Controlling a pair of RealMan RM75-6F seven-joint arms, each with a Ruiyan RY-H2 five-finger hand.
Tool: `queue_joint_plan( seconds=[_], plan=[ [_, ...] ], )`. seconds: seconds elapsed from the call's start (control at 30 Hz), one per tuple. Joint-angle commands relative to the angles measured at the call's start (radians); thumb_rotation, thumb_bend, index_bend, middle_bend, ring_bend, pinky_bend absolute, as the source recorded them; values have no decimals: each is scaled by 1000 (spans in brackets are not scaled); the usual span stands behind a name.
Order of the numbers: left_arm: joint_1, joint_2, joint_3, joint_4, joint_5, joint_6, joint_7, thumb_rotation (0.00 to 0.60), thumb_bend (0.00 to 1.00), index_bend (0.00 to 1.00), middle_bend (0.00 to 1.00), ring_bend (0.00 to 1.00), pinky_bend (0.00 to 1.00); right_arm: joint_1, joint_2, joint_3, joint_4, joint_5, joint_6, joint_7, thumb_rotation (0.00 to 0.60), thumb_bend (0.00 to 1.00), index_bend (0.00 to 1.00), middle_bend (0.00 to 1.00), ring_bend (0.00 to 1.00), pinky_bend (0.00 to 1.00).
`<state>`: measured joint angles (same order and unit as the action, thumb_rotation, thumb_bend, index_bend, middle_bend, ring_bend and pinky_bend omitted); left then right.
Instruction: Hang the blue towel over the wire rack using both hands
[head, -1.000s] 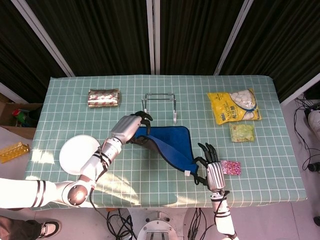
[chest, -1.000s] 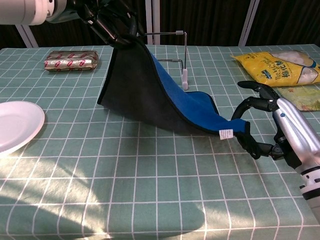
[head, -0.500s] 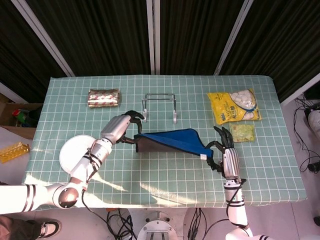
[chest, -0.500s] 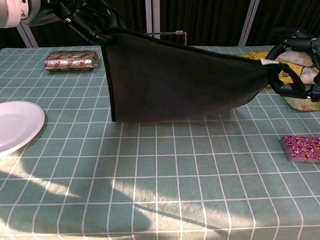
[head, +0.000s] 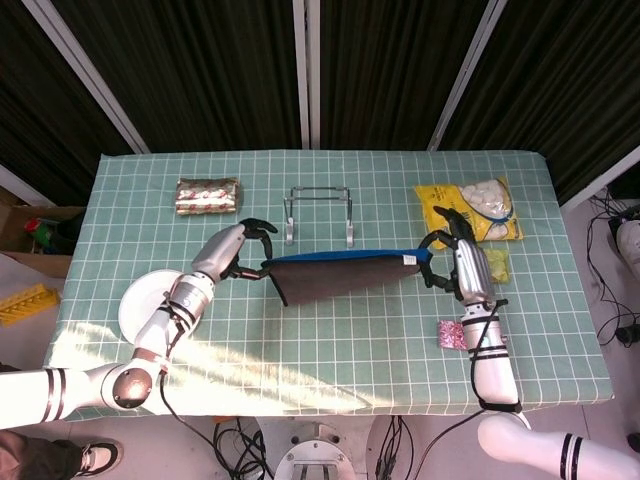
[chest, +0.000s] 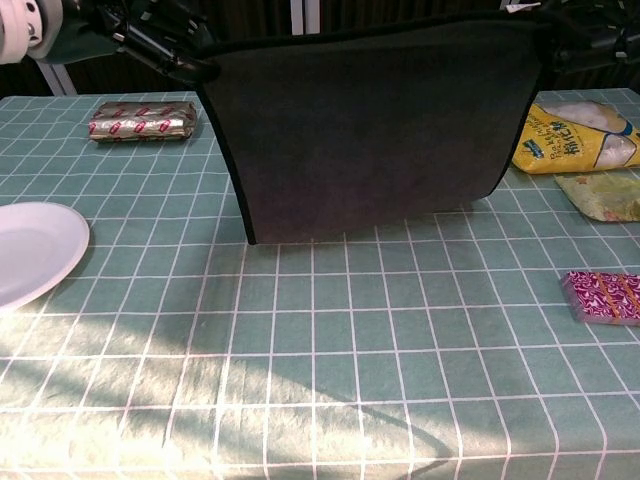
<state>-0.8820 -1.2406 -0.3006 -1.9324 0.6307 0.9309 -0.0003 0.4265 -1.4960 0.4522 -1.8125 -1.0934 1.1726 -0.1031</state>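
Note:
The blue towel (head: 335, 275) hangs stretched between both hands above the table, its dark grey back (chest: 370, 130) facing the chest view. My left hand (head: 238, 252) pinches its left top corner. My right hand (head: 452, 255) pinches the right top corner, where a small white tag shows. In the chest view the left hand (chest: 150, 35) is at the top left and the right hand (chest: 590, 35) at the top right. The wire rack (head: 319, 212) stands upright on the table just behind the towel; the chest view hides it behind the cloth.
On the green checked table (head: 320, 330) lie a white plate (head: 150, 310) at the left, a foil snack pack (head: 208, 195), a yellow bag (head: 478, 205), a green packet (chest: 600, 195) and a small pink packet (head: 452, 335).
My right hand has risen and moved apart from the left, away from me toward the rack. The towel went from sagging onto the table to hanging taut and clear of it.

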Motion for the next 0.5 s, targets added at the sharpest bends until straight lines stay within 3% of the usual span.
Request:
queue_joint_plan(
  seconds=[0.03,0.23,0.5],
  plan=[
    [-19,-7,-24,1,-86,21,14,600,496,756,254,132,211,75,42,58,-21,95,-51,-78,600,624,1000,101,0,0],
    [-89,-6,-76,32,-251,19,63,600,511,761,254,132,211,157,52,111,5,218,-62,-131,600,623,1000,98,0,0],
    [-204,8,-111,195,-440,-91,127,600,518,761,253,132,211,256,23,146,88,380,-91,-135,600,623,1000,98,0,0]
  ],
)
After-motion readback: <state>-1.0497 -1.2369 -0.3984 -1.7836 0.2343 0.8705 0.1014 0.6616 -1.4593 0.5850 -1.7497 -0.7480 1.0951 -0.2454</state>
